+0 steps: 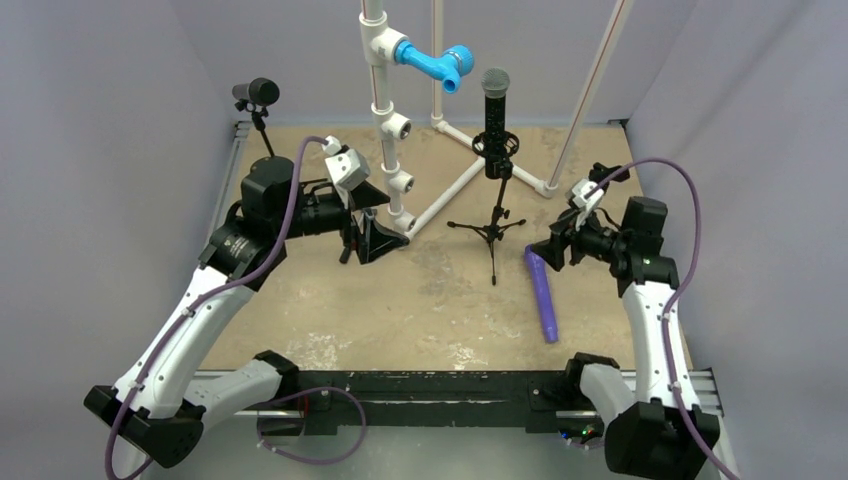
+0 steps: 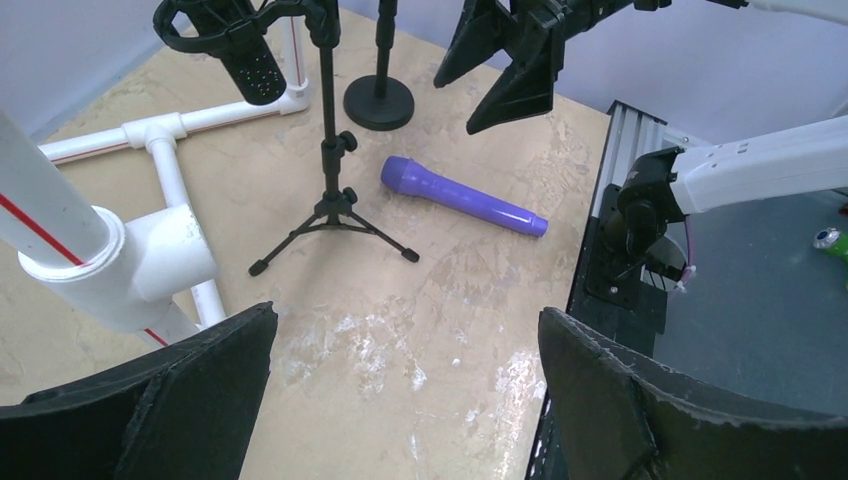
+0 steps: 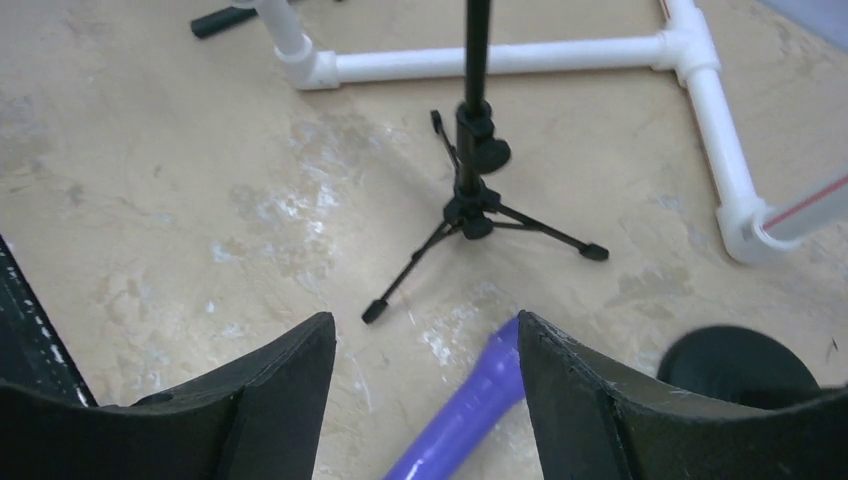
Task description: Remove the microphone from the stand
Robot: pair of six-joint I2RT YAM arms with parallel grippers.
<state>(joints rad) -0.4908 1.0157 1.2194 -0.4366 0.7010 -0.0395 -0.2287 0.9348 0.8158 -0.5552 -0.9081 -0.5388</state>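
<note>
Where the microphone stands: the black microphone (image 1: 496,110) sits upright in the clip of its tripod stand (image 1: 492,228), mid-table, head up, not yet lifted out.
Long axis: vertical, in line with the stand's pole; it most likely comes free by a pull straight up.
Right gripper (image 3: 425,325): jaws partly apart and holding nothing, well above the table (image 1: 400,310), just right of the tripod's feet and pointed at the base of the pole.
Underfoot: a purple cylinder (image 2: 462,195) lies flat on the table below and beside those fingers, not gripped.
Left gripper (image 2: 407,320): spread wide and empty, left of the stand, with a white pipe frame (image 1: 385,120) close by on its side.
Nearer arm: the right, by the overhead view; the microphone lies to its left and well above its fingertips.
Coming move, as judged: the right gripper must move left to the stand's pole, below the microphone, and close across the vertical axis.
Risk: the tripod looks light and could tip if pulled sideways.
</note>
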